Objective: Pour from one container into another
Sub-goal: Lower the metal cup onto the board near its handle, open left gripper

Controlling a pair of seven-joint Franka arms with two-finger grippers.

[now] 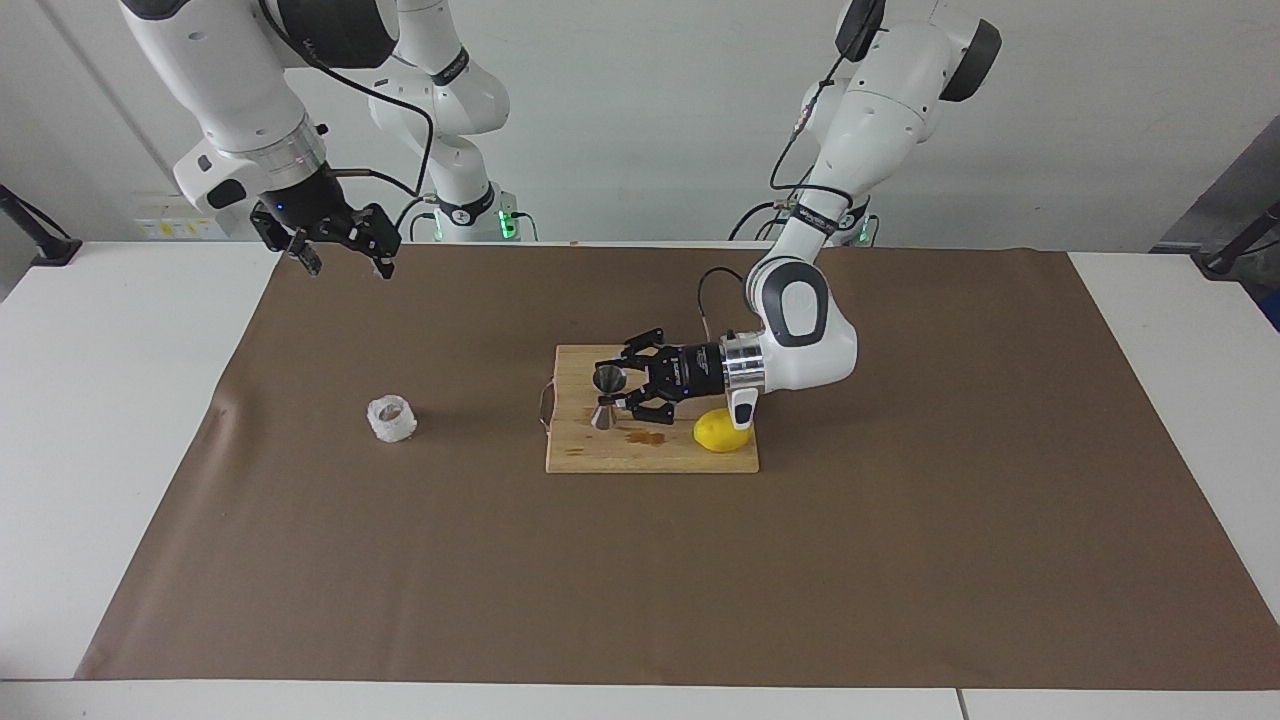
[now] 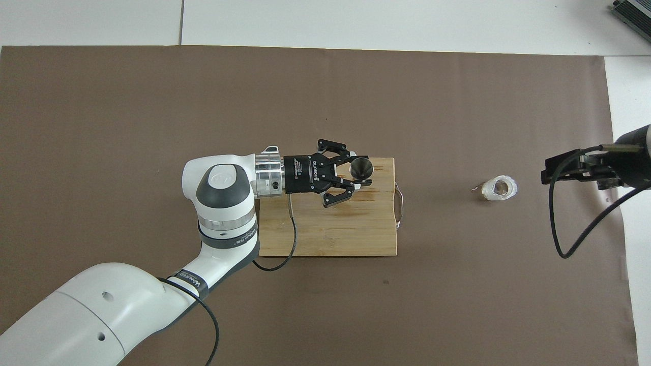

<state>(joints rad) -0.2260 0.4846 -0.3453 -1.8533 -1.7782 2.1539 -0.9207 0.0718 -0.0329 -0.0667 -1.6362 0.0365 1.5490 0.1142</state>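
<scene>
Brown mat (image 1: 700, 560) covers a white table (image 1: 110, 420), grey wall at top of the facing view. Wooden board (image 1: 650, 452) sits mid-frame in both views, with a wire handle on the edge toward the right arm's end. Steel jigger (image 1: 606, 396) is held upright above the board, at center of the facing view. Left gripper (image 1: 622, 393) lies horizontal, over the board, fingers clamped on the jigger's waist, outer links splayed to the sides. Lemon (image 1: 722, 431) rests on the board just beside the left wrist, lower right of the jigger in the facing view; hidden under the arm in the overhead view. Dark stains on the board next to the jigger. White cup (image 1: 391, 418) stands on the mat, center-left in the facing view, center-right in the overhead view, well apart from the board. Right gripper (image 1: 345, 252) waits raised at upper left of the facing view, fingers spread wide, holding nothing.
</scene>
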